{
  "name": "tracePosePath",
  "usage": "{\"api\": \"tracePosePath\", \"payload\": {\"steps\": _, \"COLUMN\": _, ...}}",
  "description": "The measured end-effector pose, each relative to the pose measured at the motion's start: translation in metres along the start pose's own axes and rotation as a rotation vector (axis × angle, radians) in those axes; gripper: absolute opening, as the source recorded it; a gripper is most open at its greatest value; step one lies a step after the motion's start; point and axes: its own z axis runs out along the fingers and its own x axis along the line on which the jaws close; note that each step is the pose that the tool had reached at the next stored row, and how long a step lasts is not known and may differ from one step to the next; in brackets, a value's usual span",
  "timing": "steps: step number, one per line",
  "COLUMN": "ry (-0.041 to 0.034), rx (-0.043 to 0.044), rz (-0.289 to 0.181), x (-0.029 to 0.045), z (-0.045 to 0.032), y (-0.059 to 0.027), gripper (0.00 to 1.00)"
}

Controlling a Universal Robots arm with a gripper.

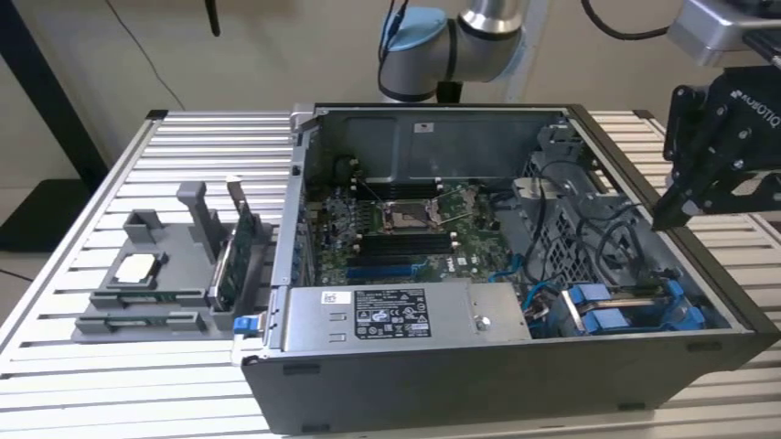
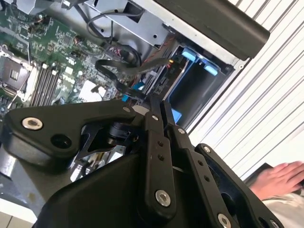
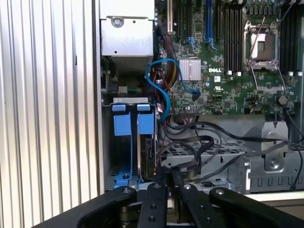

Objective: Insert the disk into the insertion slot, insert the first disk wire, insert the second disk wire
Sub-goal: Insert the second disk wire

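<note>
My black hand [image 3: 168, 172], closed on a black cable, hangs over the grey perforated drive cage [image 3: 228, 145]; loose black cables [image 3: 194, 141] could snag it.

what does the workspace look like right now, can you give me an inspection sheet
surface: slatted metal table carrying an open computer case.
job's things: disk in its blue carrier sits in the insertion slot of the drive cage; whether its wires are plugged in cannot be told.
clutter: grey fixture holding green circuit cards, at the exterior view's left.
grippers: gripper shut, a black cable between its fingers, poised above the drive cage end of the case.
cables: loose black cables and a blue cable beside the cage.
surroundings: a person's hand past the table.
</note>
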Motion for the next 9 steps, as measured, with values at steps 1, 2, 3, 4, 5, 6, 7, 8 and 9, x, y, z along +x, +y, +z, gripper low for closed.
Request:
{"api": "tracePosePath", "payload": {"steps": 1, "ry": 0.0, "rx": 0.0028, "rz": 0.0, "x": 0.0001, "z": 0.0, "y": 0.0033, "gripper": 0.16}}
{"api": "tracePosePath", "payload": {"steps": 2, "ry": -0.0002, "rx": 0.0058, "rz": -0.001, "x": 0.0002, "z": 0.0001, "y": 0.0064, "gripper": 0.16}}
{"api": "tracePosePath", "payload": {"steps": 3, "ry": 0.0, "rx": 0.0092, "rz": -0.001, "x": 0.0003, "z": 0.0002, "y": 0.0089, "gripper": 0.16}}
{"api": "tracePosePath", "payload": {"steps": 4, "ry": 0.0003, "rx": 0.0117, "rz": -0.001, "x": 0.0004, "z": 0.0008, "y": 0.0106, "gripper": 0.16}}
{"api": "tracePosePath", "payload": {"steps": 5, "ry": 0.0006, "rx": 0.0136, "rz": -0.001, "x": 0.0006, "z": 0.002, "y": 0.0115, "gripper": 0.16}}
{"api": "tracePosePath", "payload": {"steps": 6, "ry": 0.0014, "rx": 0.0147, "rz": -0.001, "x": 0.0008, "z": 0.0034, "y": 0.0118, "gripper": 0.16}}
{"api": "tracePosePath", "payload": {"steps": 7, "ry": 0.0027, "rx": 0.0156, "rz": -0.002, "x": 0.0009, "z": 0.005, "y": 0.0121, "gripper": 0.16}}
{"api": "tracePosePath", "payload": {"steps": 8, "ry": 0.004, "rx": 0.0162, "rz": -0.002, "x": 0.001, "z": 0.0066, "y": 0.0122, "gripper": 0.16}}
{"api": "tracePosePath", "payload": {"steps": 9, "ry": 0.005, "rx": 0.0169, "rz": -0.002, "x": 0.0011, "z": 0.0081, "y": 0.0122, "gripper": 0.16}}
